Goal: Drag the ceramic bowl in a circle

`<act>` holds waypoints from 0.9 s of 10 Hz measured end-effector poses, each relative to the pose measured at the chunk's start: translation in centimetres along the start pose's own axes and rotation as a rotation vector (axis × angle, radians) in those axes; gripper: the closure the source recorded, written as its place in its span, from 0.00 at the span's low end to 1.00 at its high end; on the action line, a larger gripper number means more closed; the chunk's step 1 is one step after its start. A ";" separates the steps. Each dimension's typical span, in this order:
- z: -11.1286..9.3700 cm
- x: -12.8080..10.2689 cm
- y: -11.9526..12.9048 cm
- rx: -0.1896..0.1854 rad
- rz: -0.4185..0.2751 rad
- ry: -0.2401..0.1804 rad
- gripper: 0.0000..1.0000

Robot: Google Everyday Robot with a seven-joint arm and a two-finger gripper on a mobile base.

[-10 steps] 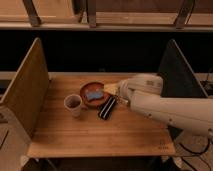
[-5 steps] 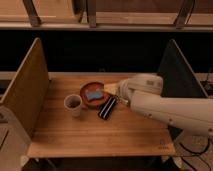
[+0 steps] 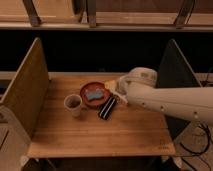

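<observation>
The ceramic bowl [image 3: 93, 94] is a shallow reddish-brown dish with a small blue piece [image 3: 93, 93] lying in it. It sits on the wooden table [image 3: 100, 132], left of centre. My gripper [image 3: 111, 89] is at the end of the white arm [image 3: 165, 102], which reaches in from the right. It is near the bowl's right side in the picture and stands open. I cannot tell whether it touches the rim.
A small white cup [image 3: 73, 104] with a dark inside stands just left of and in front of the bowl. A dark oblong object [image 3: 107, 108] lies diagonally on the table under the arm's end. Upright panels flank the table on the left [image 3: 25, 92] and right [image 3: 175, 70].
</observation>
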 end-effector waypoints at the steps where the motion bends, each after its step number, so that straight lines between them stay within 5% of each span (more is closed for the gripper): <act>1: 1.4 -0.3 0.2 -0.007 -0.003 0.018 0.20; 9: 8.3 0.0 -0.3 -0.027 0.034 0.188 0.20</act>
